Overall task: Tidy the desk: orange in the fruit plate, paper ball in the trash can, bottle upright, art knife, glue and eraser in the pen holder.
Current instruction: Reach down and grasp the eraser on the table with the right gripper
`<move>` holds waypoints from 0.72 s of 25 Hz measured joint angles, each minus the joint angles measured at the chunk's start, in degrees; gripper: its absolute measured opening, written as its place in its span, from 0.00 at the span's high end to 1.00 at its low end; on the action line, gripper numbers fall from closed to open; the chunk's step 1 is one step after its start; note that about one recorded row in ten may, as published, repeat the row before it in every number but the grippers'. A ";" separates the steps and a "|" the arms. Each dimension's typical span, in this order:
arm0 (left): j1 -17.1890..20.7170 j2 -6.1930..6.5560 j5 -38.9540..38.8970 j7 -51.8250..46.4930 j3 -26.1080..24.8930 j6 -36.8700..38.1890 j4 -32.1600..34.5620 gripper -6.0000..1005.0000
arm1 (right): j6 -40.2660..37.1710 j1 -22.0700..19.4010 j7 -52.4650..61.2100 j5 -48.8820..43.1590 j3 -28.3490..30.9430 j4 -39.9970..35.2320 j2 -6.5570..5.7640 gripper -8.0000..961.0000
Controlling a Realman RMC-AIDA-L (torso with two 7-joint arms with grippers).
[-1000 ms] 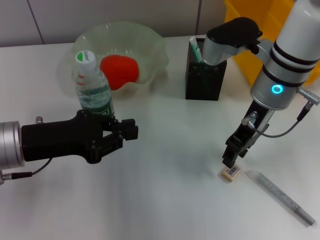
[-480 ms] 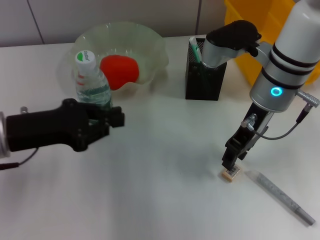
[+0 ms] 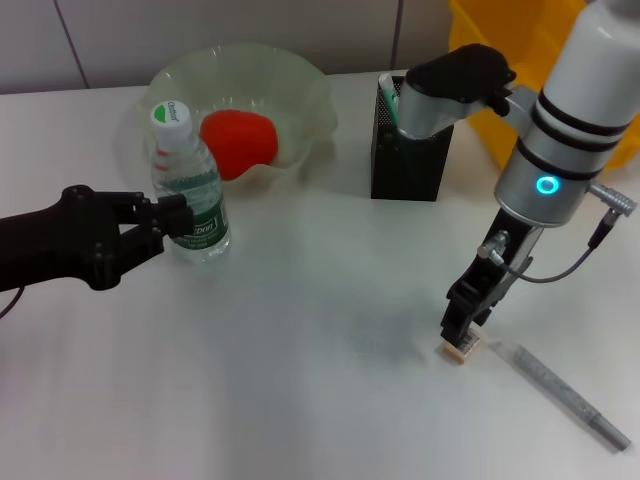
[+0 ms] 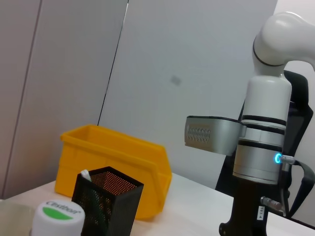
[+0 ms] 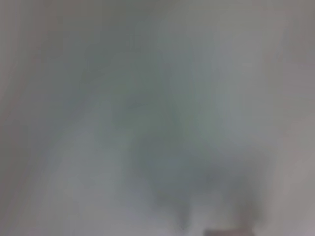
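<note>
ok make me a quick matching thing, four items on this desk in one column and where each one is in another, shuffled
Items:
1. orange
2. bottle
3. eraser
4. art knife

Places:
A. under the right gripper tips
B. lying on the table near the robot's right edge
C. in the fruit plate
D. upright beside the left gripper

Pairs: 1-C, 2-D, 3-A, 4-B

The left arm reached in low and level from the robot's left, its black left gripper (image 3: 165, 222) pointing sideways toward the middle, fingers nearly closed. The right arm stood tall, its white forearm with a lit blue ring angling downward to a slim black wrist. Below that wrist the right gripper (image 3: 458, 335) pointed straight down, its tip low over the tabletop (image 3: 330, 400), fingers partly open.
</note>
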 joint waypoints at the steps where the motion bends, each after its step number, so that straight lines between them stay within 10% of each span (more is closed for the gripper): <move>1: 0.03 0.00 0.00 0.00 0.00 0.00 0.00 0.86 | -0.05 0.45 0.00 0.00 0.00 0.70 0.00 0.46; 18: 0.02 -0.03 0.01 0.00 0.00 1.22 0.00 0.86 | -0.44 0.86 2.88 -0.67 -4.42 0.09 0.13 0.44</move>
